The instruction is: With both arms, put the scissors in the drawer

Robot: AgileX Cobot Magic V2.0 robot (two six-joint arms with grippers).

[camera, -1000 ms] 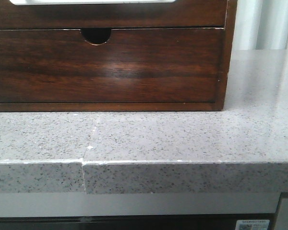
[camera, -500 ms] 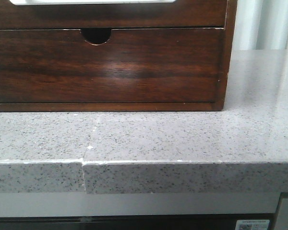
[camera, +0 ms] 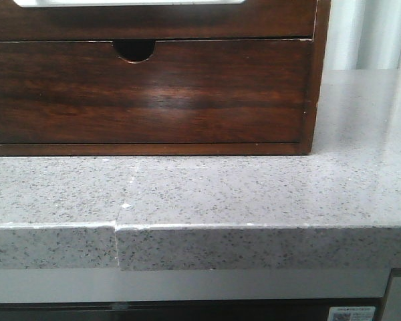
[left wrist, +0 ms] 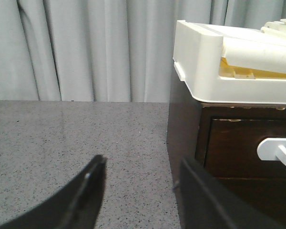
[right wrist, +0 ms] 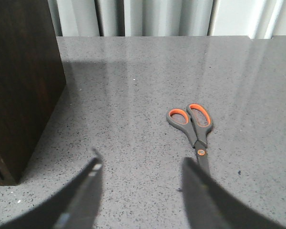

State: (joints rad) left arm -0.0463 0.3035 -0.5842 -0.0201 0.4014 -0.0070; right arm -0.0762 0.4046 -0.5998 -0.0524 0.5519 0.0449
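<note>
The scissors (right wrist: 196, 138) have grey handles with orange inner loops and lie flat on the grey speckled counter, blades pointing toward my right gripper. My right gripper (right wrist: 141, 160) is open and empty, and one fingertip (right wrist: 193, 174) hides the blade tips. The drawer (camera: 154, 21) is the upper, dark reddish-brown front, shut, with its whitish handle (camera: 127, 3) at the top edge of the front view. My left gripper (left wrist: 142, 162) is open and empty beside the cabinet's corner. The drawer front (left wrist: 231, 143) and its whitish handle (left wrist: 276, 150) lie just beyond it. Neither gripper shows in the front view.
A lower drawer front (camera: 147, 93) with a small half-round notch sits under the task drawer. A white tray (left wrist: 205, 67) holding pale and yellow items rests on top of the cabinet. The cabinet's dark side (right wrist: 19, 81) stands beside the scissors. Grey curtains hang behind the counter.
</note>
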